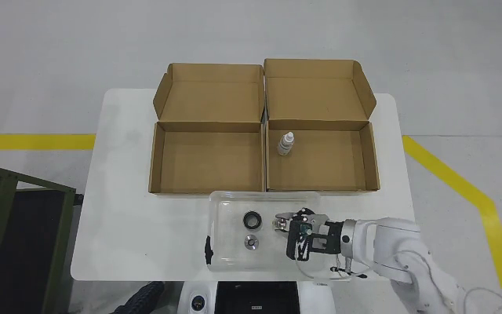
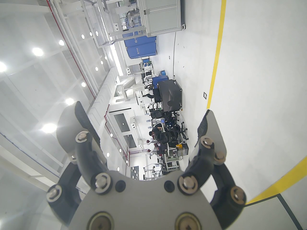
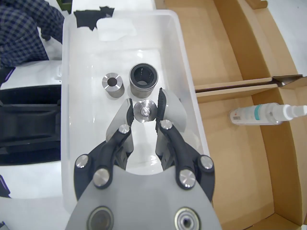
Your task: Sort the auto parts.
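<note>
Right gripper (image 3: pixel 144 106) pinches a silver plug (image 3: pixel 144 113) by one wall of the clear bin (image 3: pixel 185 63), bearing (image 3: pixel 143 78) and bushing (image 3: pixel 112 86) just beyond; left gripper (image 2: pixel 144 111) gapes wide.

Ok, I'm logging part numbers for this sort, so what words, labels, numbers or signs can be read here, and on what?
No text is readable.
Spray bottle label: there is print, but it is too small to read.
Blue cabinets: a small mark, too blurred to read.
Floor marker: a small sign, unreadable.
Metal parts, cardboard boxes, clear bin: no text visible.
</note>
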`<state>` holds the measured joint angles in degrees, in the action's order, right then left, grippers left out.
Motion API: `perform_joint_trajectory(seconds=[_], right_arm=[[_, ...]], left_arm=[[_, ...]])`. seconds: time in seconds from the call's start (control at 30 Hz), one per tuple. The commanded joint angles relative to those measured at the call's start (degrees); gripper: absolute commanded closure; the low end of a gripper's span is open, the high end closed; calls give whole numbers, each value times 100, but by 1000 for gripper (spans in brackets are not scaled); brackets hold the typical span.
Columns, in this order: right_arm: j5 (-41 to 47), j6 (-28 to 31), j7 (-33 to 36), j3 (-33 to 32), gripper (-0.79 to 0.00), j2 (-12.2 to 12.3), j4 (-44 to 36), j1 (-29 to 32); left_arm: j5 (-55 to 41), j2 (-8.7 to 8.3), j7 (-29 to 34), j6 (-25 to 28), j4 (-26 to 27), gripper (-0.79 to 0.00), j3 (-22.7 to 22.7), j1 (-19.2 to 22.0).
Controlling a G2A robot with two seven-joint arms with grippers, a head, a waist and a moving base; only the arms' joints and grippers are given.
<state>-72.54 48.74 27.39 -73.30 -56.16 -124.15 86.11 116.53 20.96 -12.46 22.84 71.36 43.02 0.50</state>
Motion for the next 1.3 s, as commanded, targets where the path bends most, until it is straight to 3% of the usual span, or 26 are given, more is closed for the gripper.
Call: perform_joint_trajectory(seconds=[0.0, 0.23, 0.57, 0.93, 1.27], right_arm=[[233, -202, -244, -91, 0, -7, 72, 21], [869, -821, -807, -511, 0, -16, 360, 72], [1506, -891, -1167, -813, 0, -11, 468, 36], [1927, -1041, -1383, -730, 0, -46, 567, -235], [1711, -1046, -1419, -607, 0, -66, 822, -475]], left_arm=[[0, 0, 0, 0, 0, -785, 0, 0], [0, 0, 0, 0, 0, -785, 0, 0], [0, 0, 0, 0, 0, -785, 0, 0], [0, 0, 0, 0, 0, -785, 0, 0], [0, 0, 0, 0, 0, -785, 0, 0]])
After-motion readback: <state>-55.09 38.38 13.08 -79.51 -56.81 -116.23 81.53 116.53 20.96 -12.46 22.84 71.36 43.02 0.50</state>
